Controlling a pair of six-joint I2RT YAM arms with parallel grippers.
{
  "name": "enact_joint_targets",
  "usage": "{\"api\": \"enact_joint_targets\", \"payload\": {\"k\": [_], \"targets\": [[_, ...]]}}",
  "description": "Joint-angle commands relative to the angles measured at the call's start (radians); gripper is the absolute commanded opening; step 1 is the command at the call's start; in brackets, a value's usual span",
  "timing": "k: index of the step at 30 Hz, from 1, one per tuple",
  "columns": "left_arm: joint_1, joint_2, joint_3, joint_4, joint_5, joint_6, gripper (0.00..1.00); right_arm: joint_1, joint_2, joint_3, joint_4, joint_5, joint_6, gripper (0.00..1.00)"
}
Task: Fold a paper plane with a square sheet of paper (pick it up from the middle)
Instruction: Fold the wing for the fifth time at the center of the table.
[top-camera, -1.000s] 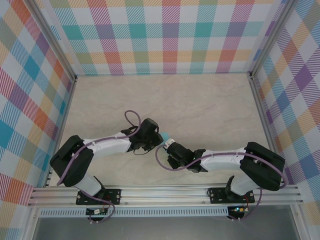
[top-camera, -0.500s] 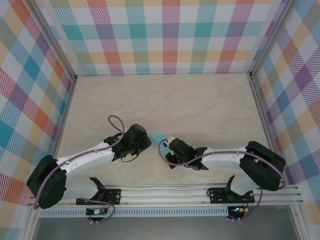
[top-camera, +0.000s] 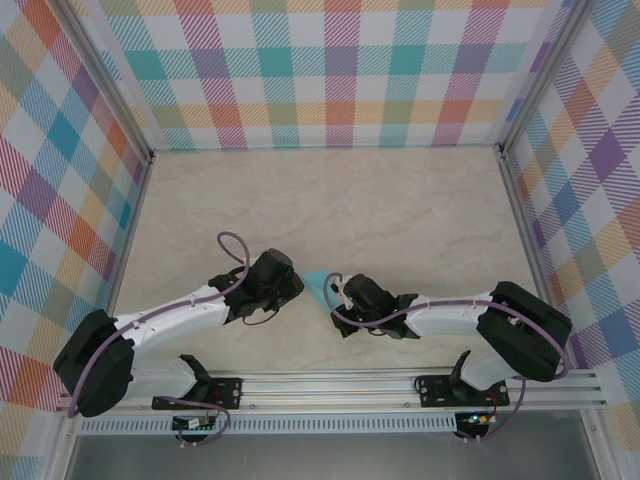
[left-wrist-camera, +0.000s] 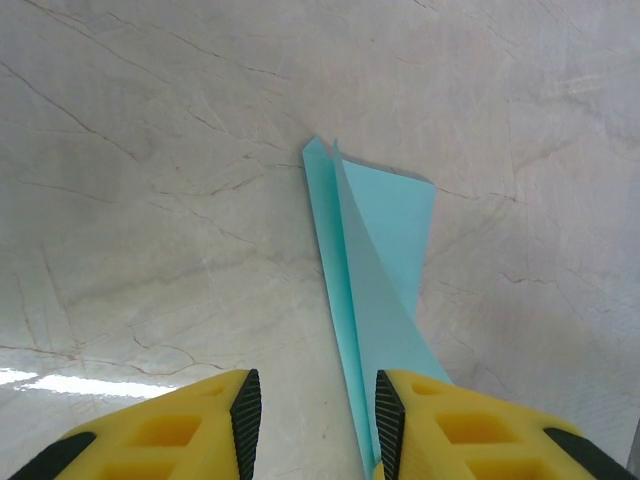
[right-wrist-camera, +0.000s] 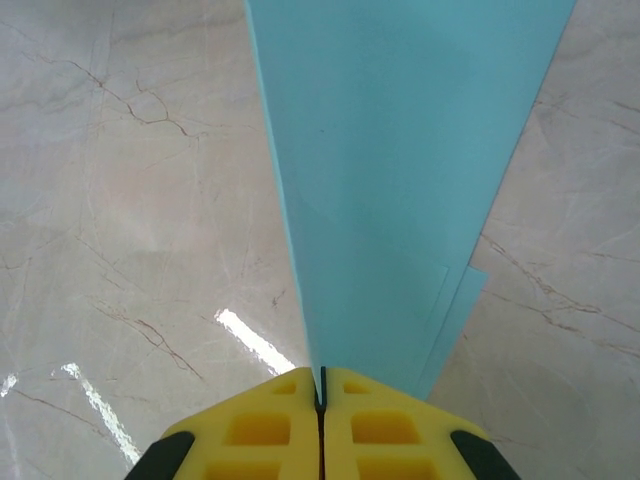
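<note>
Top view: two white arms extend inward over a marble-patterned surface. The left hand and right hand face each other near the near edge, at centre, with a folded light-teal paper sheet between them.

Left wrist view: the left hand's yellow fingers stand apart, and the sheet stretches ahead, its long edge beside the right-side finger.

Right wrist view: the right hand's fingers are pressed together, clamped on the sheet's narrow end.
</note>
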Motion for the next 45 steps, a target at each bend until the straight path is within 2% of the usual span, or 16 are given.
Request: {"api": "enact_joint_targets", "payload": {"k": [1, 13, 31, 36, 45], "targets": [[-0.012, 0.018, -0.004, 0.05, 0.02, 0.012, 0.38, -0.008, 0.026, -0.007, 0.032, -0.037, 0.027, 0.07], [-0.024, 0.075, -0.002, 0.136, 0.076, 0.001, 0.37, -0.042, 0.046, -0.053, 0.113, -0.129, 0.093, 0.08], [-0.05, 0.105, -0.069, 0.322, 0.146, -0.002, 0.23, -0.22, 0.123, -0.124, 0.274, -0.461, 0.27, 0.08], [-0.057, 0.136, -0.069, 0.396, 0.175, -0.003, 0.23, -0.224, 0.139, -0.137, 0.291, -0.459, 0.307, 0.08], [-0.058, 0.28, -0.033, 0.535, 0.242, -0.002, 0.22, -0.225, 0.135, -0.145, 0.258, -0.414, 0.303, 0.08]]}}
